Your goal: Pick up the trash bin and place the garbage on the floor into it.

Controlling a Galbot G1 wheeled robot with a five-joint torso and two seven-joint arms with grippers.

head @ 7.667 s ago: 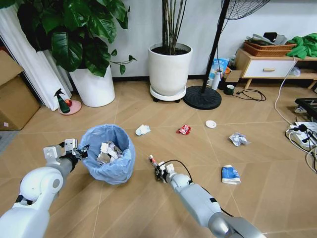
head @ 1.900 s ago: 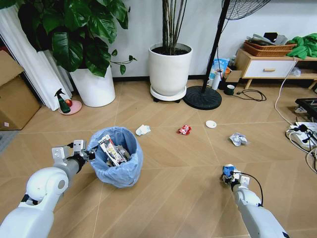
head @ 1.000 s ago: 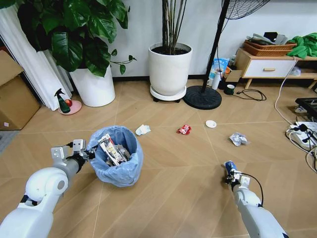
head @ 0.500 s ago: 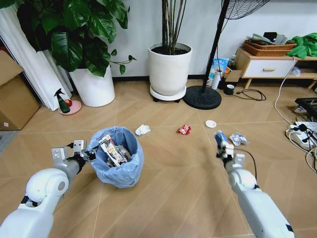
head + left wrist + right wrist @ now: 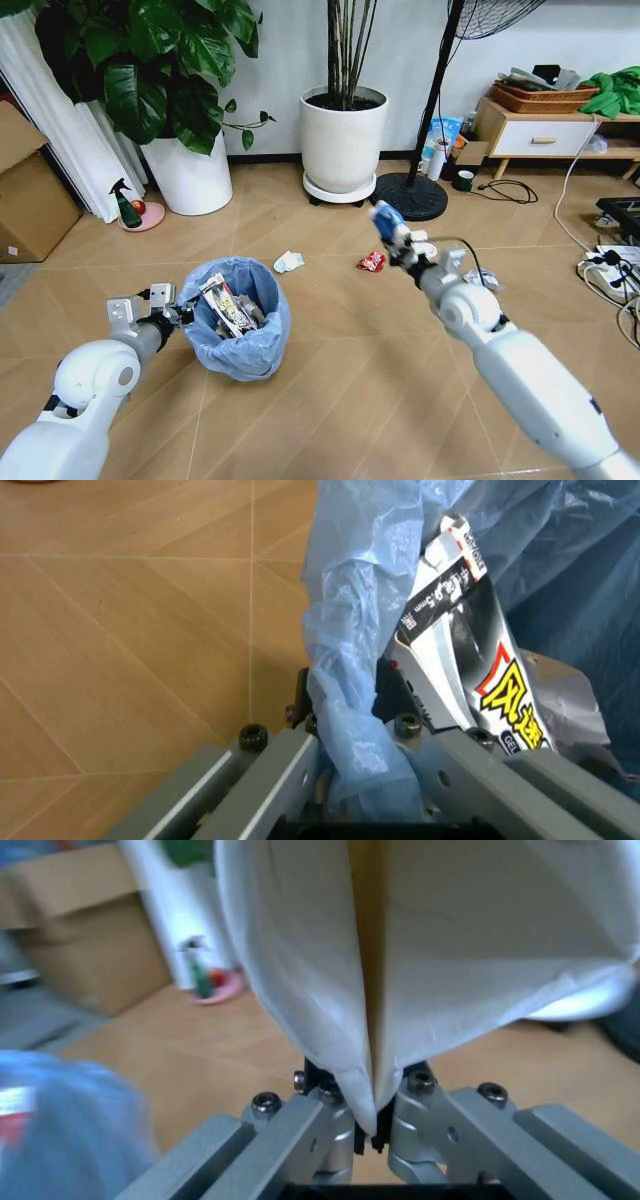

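Observation:
The trash bin (image 5: 245, 350), lined with a light blue bag, stands on the floor (image 5: 330, 400) at the left and holds several pieces of litter, among them a black-and-white wrapper (image 5: 470, 652). My left gripper (image 5: 176, 311) is shut on the bin's rim, pinching the bag's edge (image 5: 350, 757). In mid-air right of the bin, my right gripper (image 5: 398, 238) is shut on a blue-white packet (image 5: 385, 217), whose pale underside (image 5: 430, 952) hangs before the wrist camera. A crumpled white paper (image 5: 288, 262) and a red wrapper (image 5: 371, 262) lie on the floor behind.
Two large white plant pots (image 5: 343, 140) (image 5: 190, 178) and a fan's black base (image 5: 408, 198) stand along the back wall. A green spray bottle (image 5: 127, 205) and a cardboard box (image 5: 30, 205) are at the left. Cables and a power strip (image 5: 610, 265) lie at the right.
My right gripper has lifted the blue-white packet off the floor at the right and carried it up and to the left. The left arm and the bin have shifted slightly to the right.

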